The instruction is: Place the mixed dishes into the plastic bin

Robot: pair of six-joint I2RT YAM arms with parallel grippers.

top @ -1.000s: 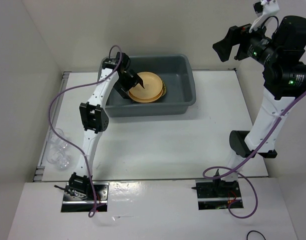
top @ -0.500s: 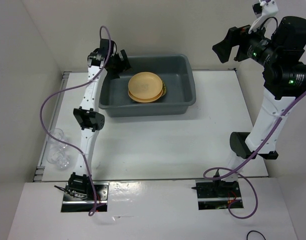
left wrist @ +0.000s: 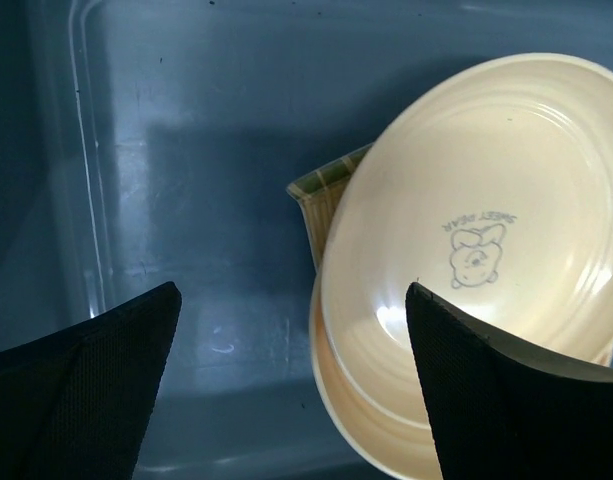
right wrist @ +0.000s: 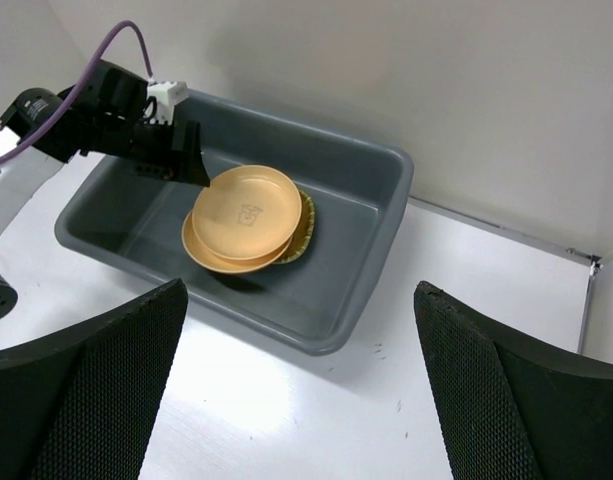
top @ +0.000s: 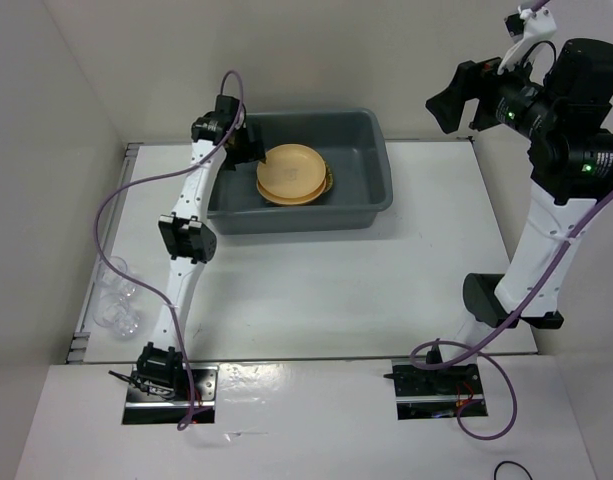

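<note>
Two pale-orange plates [top: 293, 173] lie stacked in the dark grey plastic bin [top: 376, 195]; the top one carries a small bear print [left wrist: 476, 230]. A corner of the woven bamboo tray [left wrist: 321, 195] sticks out from under them, also seen in the top view [top: 330, 181]. My left gripper [top: 254, 152] is open and empty, hovering over the bin's left part just left of the plates [left wrist: 296, 400]. My right gripper [top: 464, 100] is open and empty, held high at the right, looking down on the bin [right wrist: 376, 290] and plates [right wrist: 248, 212]. Clear cups [top: 116, 300] stand at the table's left edge.
The bin stands at the back of the white table against the rear wall. A side wall rises left of the cups. The left arm's purple cable [top: 116, 200] loops out over the table's left side. Both arm bases sit at the near edge.
My left gripper rose from beside the plates up to the bin's back-left corner, then came back down and right over the bin's left part. The right arm barely moved.
</note>
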